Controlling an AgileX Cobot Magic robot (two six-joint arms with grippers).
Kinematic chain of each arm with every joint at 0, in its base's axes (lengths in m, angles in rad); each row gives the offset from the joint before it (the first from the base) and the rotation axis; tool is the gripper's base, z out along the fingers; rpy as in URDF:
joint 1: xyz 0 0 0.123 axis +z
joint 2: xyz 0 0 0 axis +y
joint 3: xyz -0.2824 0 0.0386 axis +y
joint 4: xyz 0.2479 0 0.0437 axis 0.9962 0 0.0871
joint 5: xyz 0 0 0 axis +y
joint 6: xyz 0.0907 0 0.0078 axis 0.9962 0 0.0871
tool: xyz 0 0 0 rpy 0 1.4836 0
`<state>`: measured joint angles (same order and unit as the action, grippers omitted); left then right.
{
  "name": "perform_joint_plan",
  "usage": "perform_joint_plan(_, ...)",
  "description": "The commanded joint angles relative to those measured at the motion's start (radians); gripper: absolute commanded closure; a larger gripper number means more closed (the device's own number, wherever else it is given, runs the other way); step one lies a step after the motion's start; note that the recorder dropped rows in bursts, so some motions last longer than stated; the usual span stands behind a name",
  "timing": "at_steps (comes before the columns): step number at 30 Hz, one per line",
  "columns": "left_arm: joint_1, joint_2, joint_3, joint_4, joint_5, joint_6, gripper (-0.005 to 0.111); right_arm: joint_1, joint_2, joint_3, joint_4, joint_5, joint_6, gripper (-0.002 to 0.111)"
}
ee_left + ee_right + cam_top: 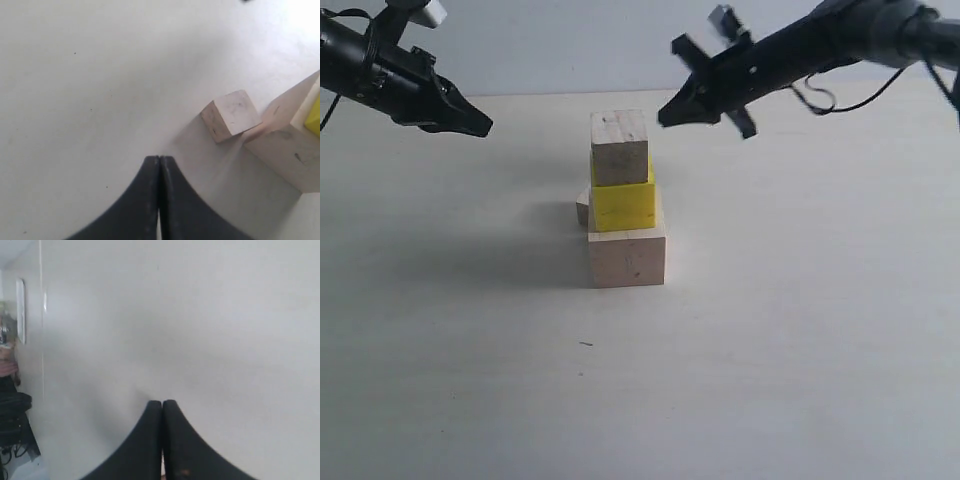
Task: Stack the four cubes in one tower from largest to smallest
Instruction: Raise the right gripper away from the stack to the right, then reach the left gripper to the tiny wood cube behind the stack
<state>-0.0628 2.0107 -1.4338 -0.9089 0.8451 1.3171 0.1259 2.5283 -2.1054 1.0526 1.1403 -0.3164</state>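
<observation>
So far, three of the four cubes are seen stacked in the exterior view. A large pale pinkish wooden cube (627, 260) is set on the white table (800, 350), a bright yellow cube (623, 207) is carried on it, and a mid-sized beige raw-wood cube (620, 148) is placed on top. The tower (623, 225) is judged three-quarters built and narrows upward, with its upper two cubes shifted slightly toward 9 o'clock on the base. One step is judged to be left: the smallest beige wooden cube (583, 208), half hidden at about 10 o'clock of the base, has not yet been lifted onto the top. The left tool (480, 125) is held in the air at 10 o'clock of the tower and the right tool (665, 117) at 1 o'clock. Both are empty and apart from the cubes.

In the left wrist view, the left tool (159, 165) is shown pressed together on nothing. The smallest cube (231, 115) is seen lying on the table with pale, lightly scuffed faces and turned at an angle. It is just beside the large cube (287, 147), with one corner seemingly touching it. A sliver of the yellow cube (315, 117) is also caught.

In the right wrist view, the right tool (162, 407) is likewise shown pressed together and empty. No cube is seen.
</observation>
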Motion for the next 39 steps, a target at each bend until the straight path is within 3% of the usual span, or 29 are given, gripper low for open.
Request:
perform_joint_plan(1,0.003,-0.008,0.002,-0.016,-0.017,0.054,0.107,-0.100,-0.098,-0.007,-0.016,0.056,-0.023,0.108)
perform_joint_plan(7,-0.003,0.027,0.002,-0.072,-0.022,-0.155,0.102,-0.134,-0.210,-0.007,-0.269,0.081,0.008,0.108)
perform_joint_plan(14,-0.090,0.081,-0.008,-0.102,-0.040,-0.240,0.064,-0.134,-0.292,-0.005,-0.320,0.081,0.040,0.108)
perform_joint_plan(17,-0.126,0.109,-0.039,-0.096,-0.047,-0.307,0.053,-0.134,-0.317,-0.005,-0.320,0.081,0.050,0.108)
perform_joint_plan(23,-0.149,0.148,-0.106,-0.093,-0.034,-0.394,0.052,-0.134,-0.359,-0.005,-0.320,0.081,0.055,0.108)
perform_joint_plan(35,-0.149,0.165,-0.108,-0.055,0.004,-0.440,0.052,-0.136,-0.436,-0.005,-0.333,0.081,0.055,0.108)
perform_joint_plan(39,-0.183,0.212,-0.108,-0.053,0.009,-0.438,0.052,-0.144,-0.507,-0.005,-0.380,0.081,0.057,0.108)
